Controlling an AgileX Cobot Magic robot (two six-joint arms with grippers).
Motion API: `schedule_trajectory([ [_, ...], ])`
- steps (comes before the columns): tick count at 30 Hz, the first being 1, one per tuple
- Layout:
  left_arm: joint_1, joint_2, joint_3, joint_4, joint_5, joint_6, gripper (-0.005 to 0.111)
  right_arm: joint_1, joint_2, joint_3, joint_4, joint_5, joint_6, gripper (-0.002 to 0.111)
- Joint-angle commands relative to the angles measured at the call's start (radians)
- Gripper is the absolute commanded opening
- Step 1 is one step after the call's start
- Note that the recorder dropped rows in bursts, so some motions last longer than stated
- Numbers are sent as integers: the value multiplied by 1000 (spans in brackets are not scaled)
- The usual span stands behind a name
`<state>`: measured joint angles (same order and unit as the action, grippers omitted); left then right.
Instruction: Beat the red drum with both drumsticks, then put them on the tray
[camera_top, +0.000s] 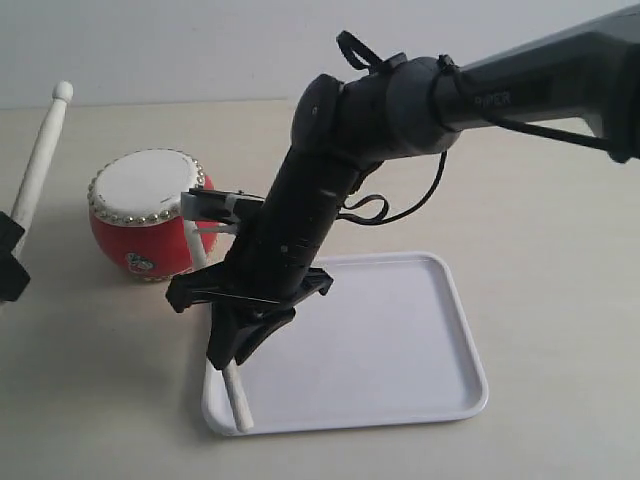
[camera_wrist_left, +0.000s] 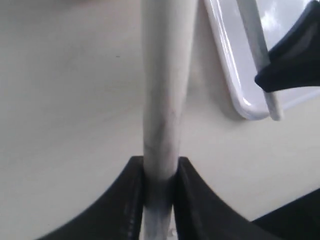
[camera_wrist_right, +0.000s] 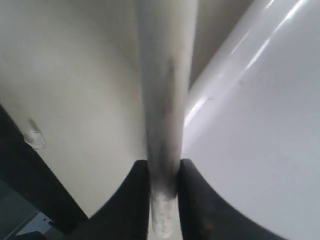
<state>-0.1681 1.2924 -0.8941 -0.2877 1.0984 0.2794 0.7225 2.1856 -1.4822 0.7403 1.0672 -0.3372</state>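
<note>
Right end effector (camera_wrist_right: 164, 172) clamped on right drumstick (camera_top: 236, 395), slanted down with lower end at tray (camera_top: 400, 340) left rim; likely about to lift it toward the drum.
Left end effector (camera_wrist_left: 160, 167) grips left drumstick (camera_top: 40, 160) upright, left of drum (camera_top: 148, 215), above worktop (camera_top: 90, 400); probably held clear.

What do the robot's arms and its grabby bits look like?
The right arm is dark grey, made of rounded tubes with a fat round joint. A thin black cable loops beside it, and tiny pale lettering is printed on the tube. The right end effector is black with two curved fingers. The left end effector is black too.
</note>
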Motion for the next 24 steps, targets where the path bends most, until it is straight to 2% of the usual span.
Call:
schedule_trajectory([
  [1,-4,0,5,40,-95,-12,0,-1,-94,-2,6,47,-17,0],
  [6,-4,156,68,2,-183,3,0,-1,-270,-2,6,38,-17,0],
  [8,-4,299,68,-11,-146,6,0,-1,-348,-2,6,5,-17,0],
  [11,-4,391,57,-15,-102,8,0,-1,-381,-2,9,-43,-17,0],
  [15,-4,331,23,-15,-38,8,0,-1,-289,-2,30,-74,-17,0],
  [17,-4,247,6,-26,18,-1,0,-1,-177,-2,108,-98,-55,0],
  [20,-4,111,0,-30,71,-1,0,-1,6,-2,327,-70,-142,0],
  [22,-4,57,0,-30,73,-1,0,-1,43,-2,436,-2,-205,0],
  [24,-4,44,0,-25,52,-1,0,-1,9,-2,449,48,-226,0],
])
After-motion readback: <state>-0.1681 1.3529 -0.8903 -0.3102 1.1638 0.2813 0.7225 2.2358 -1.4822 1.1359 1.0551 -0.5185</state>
